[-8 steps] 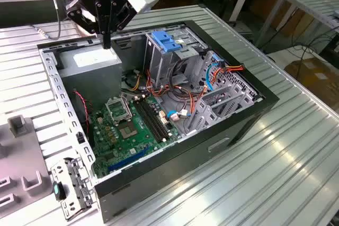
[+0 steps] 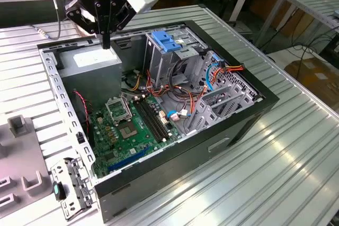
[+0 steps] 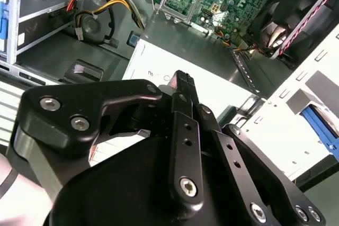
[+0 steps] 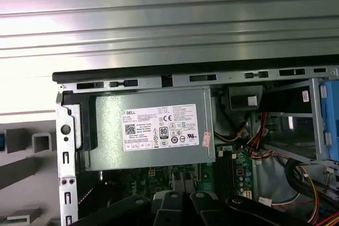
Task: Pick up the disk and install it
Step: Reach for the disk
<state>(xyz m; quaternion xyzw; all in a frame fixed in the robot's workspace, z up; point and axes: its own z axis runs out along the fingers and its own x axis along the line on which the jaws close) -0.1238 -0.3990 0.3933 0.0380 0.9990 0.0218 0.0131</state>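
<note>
Poised with black hand pinched closed, empty, above large grey metal power-supply box; blue plastic drive-cage latch toward exterior view's right.

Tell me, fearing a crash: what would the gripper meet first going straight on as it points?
Probably the grey power-supply box, near its white sticker; the gripper hangs above it.

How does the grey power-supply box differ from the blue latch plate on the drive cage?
The power-supply box is grey metal; the latch plate is blue plastic. The box is much larger than the plate. The box carries a white sticker; the plate shows none. Both sit inside the open computer case.
</note>
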